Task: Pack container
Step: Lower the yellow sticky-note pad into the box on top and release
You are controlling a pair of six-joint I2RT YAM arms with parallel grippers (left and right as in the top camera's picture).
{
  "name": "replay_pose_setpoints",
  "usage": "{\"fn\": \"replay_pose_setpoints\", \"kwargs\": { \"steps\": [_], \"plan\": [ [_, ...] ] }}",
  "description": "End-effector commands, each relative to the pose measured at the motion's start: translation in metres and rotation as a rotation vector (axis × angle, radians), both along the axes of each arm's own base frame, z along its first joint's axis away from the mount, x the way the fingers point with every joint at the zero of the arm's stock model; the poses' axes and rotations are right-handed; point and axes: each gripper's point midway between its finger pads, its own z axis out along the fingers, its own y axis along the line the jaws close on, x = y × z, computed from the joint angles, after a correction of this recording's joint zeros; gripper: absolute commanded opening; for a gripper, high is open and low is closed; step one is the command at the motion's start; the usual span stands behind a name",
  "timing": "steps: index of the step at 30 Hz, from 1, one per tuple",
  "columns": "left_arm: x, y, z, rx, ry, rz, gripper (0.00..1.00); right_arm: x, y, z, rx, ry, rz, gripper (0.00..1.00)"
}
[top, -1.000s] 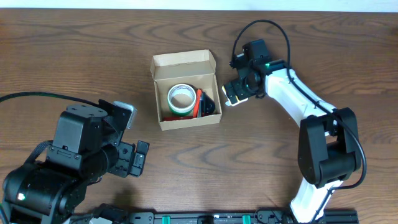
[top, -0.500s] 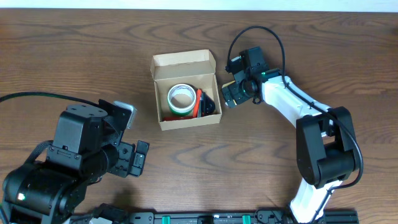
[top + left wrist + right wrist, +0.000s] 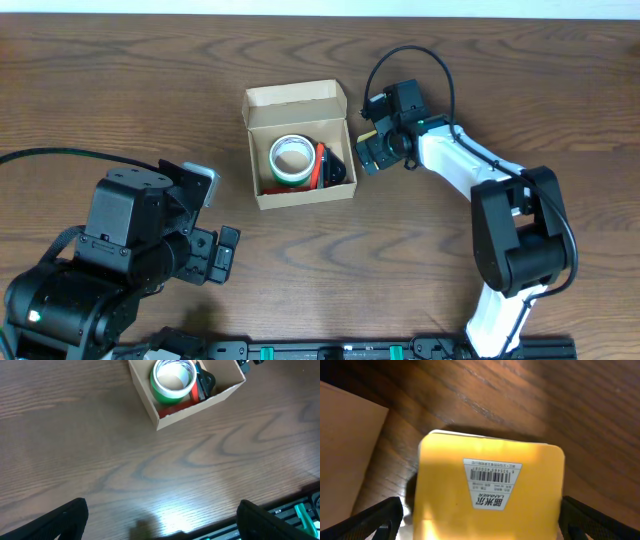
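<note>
R gripper [image 3: 372, 150] spread wide, straddling yellow barcode-labelled pack [image 3: 490, 470], nothing gripped. L gripper [image 3: 165, 521] open, idle. Container [image 3: 300, 196] betw arms, lid up, green tape roll [image 3: 291, 158] inside. Risk: off-centre pinch skids pack, or finger shoves container wall.

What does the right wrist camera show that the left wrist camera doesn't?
Only the right wrist view shows a yellow pack with a barcode label, close up. Only the left wrist view shows inside the container: a green tape roll beside red and black items. Both show the wooden table and some of the container's cardboard.
</note>
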Motion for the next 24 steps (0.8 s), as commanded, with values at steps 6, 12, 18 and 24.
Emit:
{"fn": "replay_pose_setpoints", "kwargs": {
  "steps": [6,12,18,24],
  "plan": [
    [0.000,0.001,0.002,0.006,-0.007,-0.009,0.95,-0.007,-0.003,-0.023,0.000,0.060,-0.034,0.99],
    [0.000,0.001,0.002,0.006,-0.007,-0.009,0.95,-0.008,-0.004,-0.023,0.013,0.072,-0.077,0.93],
    [0.000,0.001,0.002,0.006,-0.007,-0.009,0.95,-0.011,-0.005,-0.024,0.021,0.090,-0.112,0.84],
    [0.000,0.001,0.002,0.006,-0.007,-0.009,0.95,-0.018,-0.007,-0.022,0.011,0.133,-0.127,0.83]
  ]
}}
